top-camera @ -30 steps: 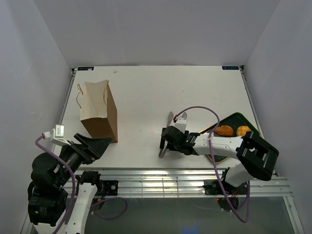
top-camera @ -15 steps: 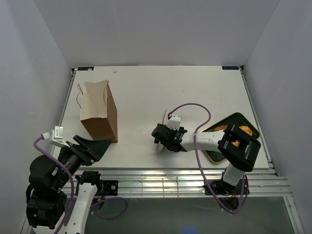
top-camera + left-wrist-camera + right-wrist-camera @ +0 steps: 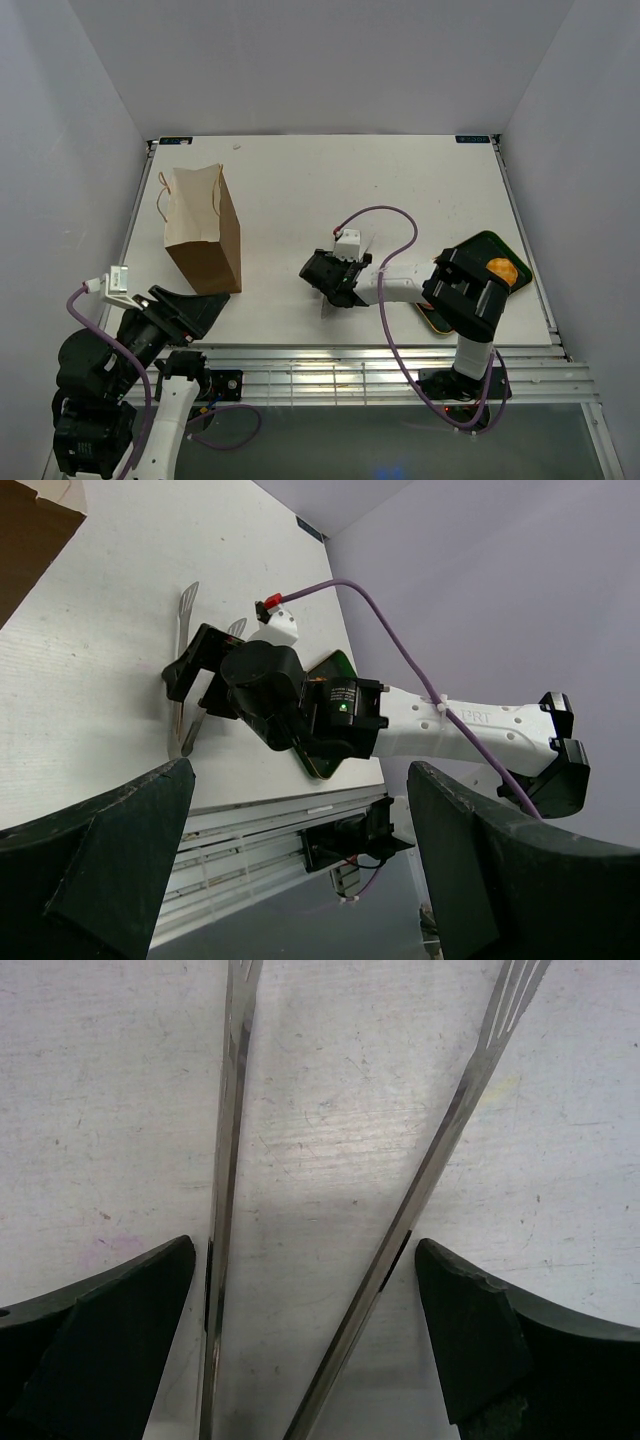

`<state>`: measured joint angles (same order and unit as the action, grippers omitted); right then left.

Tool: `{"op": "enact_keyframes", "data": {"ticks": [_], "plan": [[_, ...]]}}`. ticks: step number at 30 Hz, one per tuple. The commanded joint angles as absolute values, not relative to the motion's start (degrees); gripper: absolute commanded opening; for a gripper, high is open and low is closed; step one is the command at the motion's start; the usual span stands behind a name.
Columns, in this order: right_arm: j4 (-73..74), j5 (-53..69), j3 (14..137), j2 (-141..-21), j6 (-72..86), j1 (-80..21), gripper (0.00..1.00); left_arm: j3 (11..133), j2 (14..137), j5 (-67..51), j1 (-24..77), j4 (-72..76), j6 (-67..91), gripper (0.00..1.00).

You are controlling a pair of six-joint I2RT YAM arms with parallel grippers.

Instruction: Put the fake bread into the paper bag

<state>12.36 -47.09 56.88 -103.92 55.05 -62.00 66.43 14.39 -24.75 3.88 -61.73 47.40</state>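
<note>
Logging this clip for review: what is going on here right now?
The right gripper is low over the white table, its fingers straddling a pair of metal tongs without closing on them. The left gripper is open and held back near its base, carrying nothing. The paper bag stands upright on the left side. A fake bread bun sits on the dark green tray at the right, partly hidden by the right arm. No bread is visibly in the bag.

A brown kraft paper bag [image 3: 204, 228] with tan cord handles stands on a white table [image 3: 300, 190]. A dark green tray [image 3: 505, 252] holds a golden-orange bun [image 3: 500, 268]. Silver metal tongs [image 3: 330, 1210] gleam. Arms are white and black, with purple cables [image 3: 385, 225].
</note>
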Motion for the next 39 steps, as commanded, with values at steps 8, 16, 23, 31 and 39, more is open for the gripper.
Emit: {"op": "enact_keyframes", "data": {"ticks": [8, 16, 23, 31, 39], "plan": [[11.25, -50.98, 54.67, -106.43, 59.32, -64.16, 0.7, 64.16, 12.83, -25.75, 3.96, -61.26, 47.37, 0.98], [11.78, -49.31, 51.25, -98.89, 58.64, -63.99, 0.68, 64.07, 12.83, -25.93, 3.96, -61.0, 47.81, 0.98], [8.8, -36.14, 43.97, -80.81, 51.52, -57.41, 0.69, 63.81, 12.83, -26.63, 3.96, -60.12, 48.51, 0.98], [13.61, -23.91, 40.69, -62.86, 44.22, -50.45, 0.67, 64.42, 13.45, -27.16, 3.96, -59.5, 48.78, 0.98], [30.2, -13.99, 47.54, -51.68, 36.66, -40.53, 0.69, 70.12, 21.77, -20.84, 3.96, -58.97, 46.85, 0.98]]}}
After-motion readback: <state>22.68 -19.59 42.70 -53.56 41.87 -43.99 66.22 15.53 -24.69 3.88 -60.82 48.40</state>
